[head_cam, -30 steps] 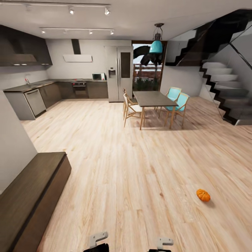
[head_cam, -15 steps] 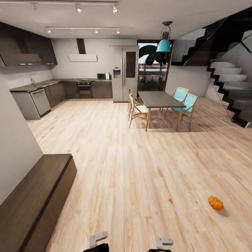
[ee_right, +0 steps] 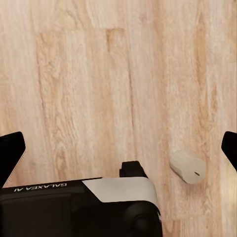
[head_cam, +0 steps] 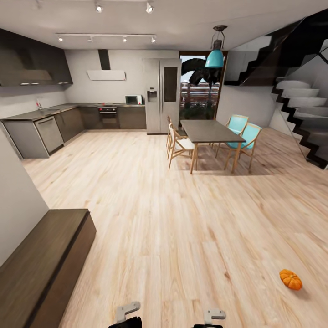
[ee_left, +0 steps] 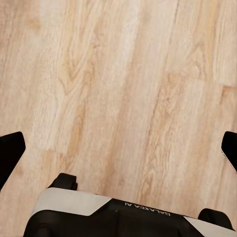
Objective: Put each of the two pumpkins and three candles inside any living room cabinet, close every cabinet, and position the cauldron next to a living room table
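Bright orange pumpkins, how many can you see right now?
1. A small bright orange pumpkin lies on the light wood plank floor, on the head view's lower right, far from the dark-brown cabinet. Another may be out of view.

Light wood plank floor throughout. Open kitchen at the back: dark counters, steel fridge, white range hood, microwave. Dining table with two white and two teal chairs under a teal pendant lamp. Staircase on the right, glass door behind, ceiling track lights on.
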{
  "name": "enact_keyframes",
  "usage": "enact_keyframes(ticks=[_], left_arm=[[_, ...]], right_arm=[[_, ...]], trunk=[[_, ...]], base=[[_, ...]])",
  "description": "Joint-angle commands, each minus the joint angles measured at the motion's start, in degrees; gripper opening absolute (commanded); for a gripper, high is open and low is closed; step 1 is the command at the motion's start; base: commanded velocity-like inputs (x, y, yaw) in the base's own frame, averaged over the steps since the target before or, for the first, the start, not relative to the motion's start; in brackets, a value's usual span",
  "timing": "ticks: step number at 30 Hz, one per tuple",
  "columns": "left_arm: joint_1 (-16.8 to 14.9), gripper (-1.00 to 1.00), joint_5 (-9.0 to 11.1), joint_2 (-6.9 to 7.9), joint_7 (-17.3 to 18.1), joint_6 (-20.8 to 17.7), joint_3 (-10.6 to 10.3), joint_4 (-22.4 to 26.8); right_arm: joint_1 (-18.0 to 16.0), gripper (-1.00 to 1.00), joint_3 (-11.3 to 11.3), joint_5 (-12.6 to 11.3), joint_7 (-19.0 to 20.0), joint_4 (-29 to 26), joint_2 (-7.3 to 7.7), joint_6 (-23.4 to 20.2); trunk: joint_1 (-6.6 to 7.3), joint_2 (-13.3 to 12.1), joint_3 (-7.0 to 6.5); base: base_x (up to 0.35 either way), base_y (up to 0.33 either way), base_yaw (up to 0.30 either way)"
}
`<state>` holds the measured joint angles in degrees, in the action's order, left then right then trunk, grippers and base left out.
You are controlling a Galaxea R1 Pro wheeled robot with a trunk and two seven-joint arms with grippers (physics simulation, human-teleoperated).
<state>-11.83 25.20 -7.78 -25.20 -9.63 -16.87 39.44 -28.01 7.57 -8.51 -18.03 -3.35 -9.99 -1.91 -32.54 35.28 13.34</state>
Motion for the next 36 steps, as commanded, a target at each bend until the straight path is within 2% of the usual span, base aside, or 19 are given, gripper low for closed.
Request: enact_keyframes(ticks=[1, 15, 36], left_arm=[[-0.04, 1.0, 0.38, 0.05, -0.47, -0.21, -0.26, 0.11], [-0.04, 1.0, 0.38, 0.05, -0.47, -0.21, -0.26, 0.11], [-0.04, 1.0, 0.38, 0.05, -0.47, -0.21, -0.26, 0.11]], right_arm=[[-0.03, 1.0, 0.51, -0.55, -0.25, -0.07, -0.01, -0.2], [-0.03, 1.0, 0.47, -0.56, -0.26, -0.07, -0.01, -0.2], [-0.03, 1.0, 0.47, -0.58, -0.27, -0.07, -0.01, -0.2]], trunk=[[-0.05, 0.07, 0.09], [-0.05, 0.07, 0.09], [-0.05, 0.07, 0.09]], base=[[0.33, 0.0, 0.0], [0.33, 0.007, 0.0], [0.33, 0.077, 0.031]])
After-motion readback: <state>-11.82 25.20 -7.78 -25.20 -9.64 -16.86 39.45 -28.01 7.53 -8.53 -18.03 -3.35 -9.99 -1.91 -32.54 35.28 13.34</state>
